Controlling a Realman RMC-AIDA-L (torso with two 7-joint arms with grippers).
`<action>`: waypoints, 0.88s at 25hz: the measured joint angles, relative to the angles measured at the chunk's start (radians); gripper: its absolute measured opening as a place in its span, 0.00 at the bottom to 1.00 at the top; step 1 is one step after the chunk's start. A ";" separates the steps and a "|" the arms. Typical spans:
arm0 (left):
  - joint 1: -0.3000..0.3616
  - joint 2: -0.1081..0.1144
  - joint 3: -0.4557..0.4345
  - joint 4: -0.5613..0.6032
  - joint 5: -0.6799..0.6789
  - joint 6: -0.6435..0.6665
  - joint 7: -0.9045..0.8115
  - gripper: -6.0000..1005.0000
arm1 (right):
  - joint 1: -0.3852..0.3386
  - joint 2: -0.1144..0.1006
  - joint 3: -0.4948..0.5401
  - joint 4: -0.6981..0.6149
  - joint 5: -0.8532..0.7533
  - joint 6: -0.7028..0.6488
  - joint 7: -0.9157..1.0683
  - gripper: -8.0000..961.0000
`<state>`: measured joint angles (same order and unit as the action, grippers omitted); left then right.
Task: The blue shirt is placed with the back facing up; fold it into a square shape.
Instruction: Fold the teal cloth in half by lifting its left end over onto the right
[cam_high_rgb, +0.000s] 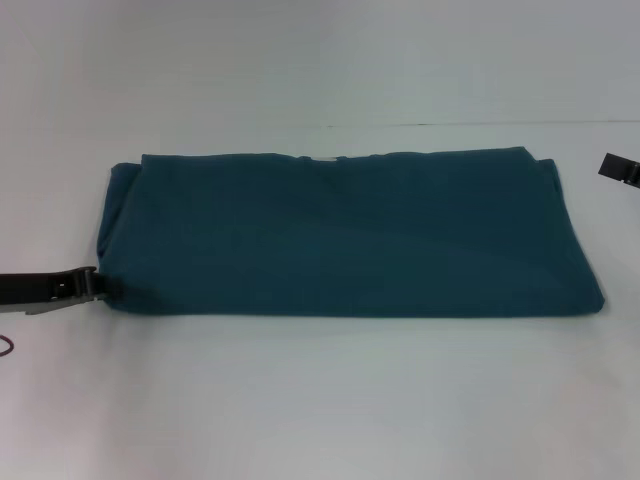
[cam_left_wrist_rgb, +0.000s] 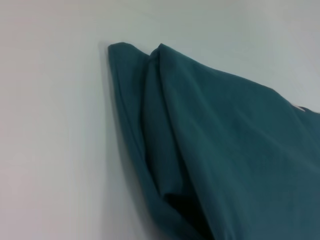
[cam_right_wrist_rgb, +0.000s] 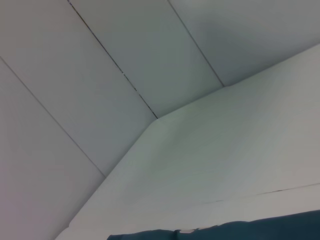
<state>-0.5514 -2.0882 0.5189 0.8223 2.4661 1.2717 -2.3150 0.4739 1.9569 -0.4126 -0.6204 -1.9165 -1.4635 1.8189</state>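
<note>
The blue shirt (cam_high_rgb: 345, 235) lies folded into a wide rectangle, plain side up, across the middle of the white table (cam_high_rgb: 320, 400), its long edges running left to right and a sliver of off-white showing at its far edge. My left gripper (cam_high_rgb: 100, 284) reaches in low from the left and meets the shirt's near-left corner, where the left wrist view shows layered folds (cam_left_wrist_rgb: 165, 150) of the fabric lifted off the table; I cannot tell whether my fingers are closed on the cloth. My right gripper (cam_high_rgb: 620, 170) hangs at the right edge of the head view, apart from the shirt's far-right corner, and I cannot tell its finger state either.
</note>
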 joint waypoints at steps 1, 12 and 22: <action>0.001 0.001 -0.003 0.003 0.008 -0.002 0.001 0.01 | 0.000 0.002 0.000 0.000 0.000 0.001 0.000 0.73; 0.050 0.013 -0.030 0.067 0.019 0.005 0.016 0.01 | 0.020 0.035 -0.011 0.010 -0.004 0.030 -0.010 0.73; 0.117 0.033 -0.180 0.128 0.021 0.072 0.079 0.01 | 0.052 0.074 -0.020 0.010 -0.005 0.039 -0.022 0.73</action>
<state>-0.4344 -2.0551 0.3389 0.9502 2.4873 1.3438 -2.2361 0.5260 2.0312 -0.4322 -0.6105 -1.9213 -1.4245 1.7969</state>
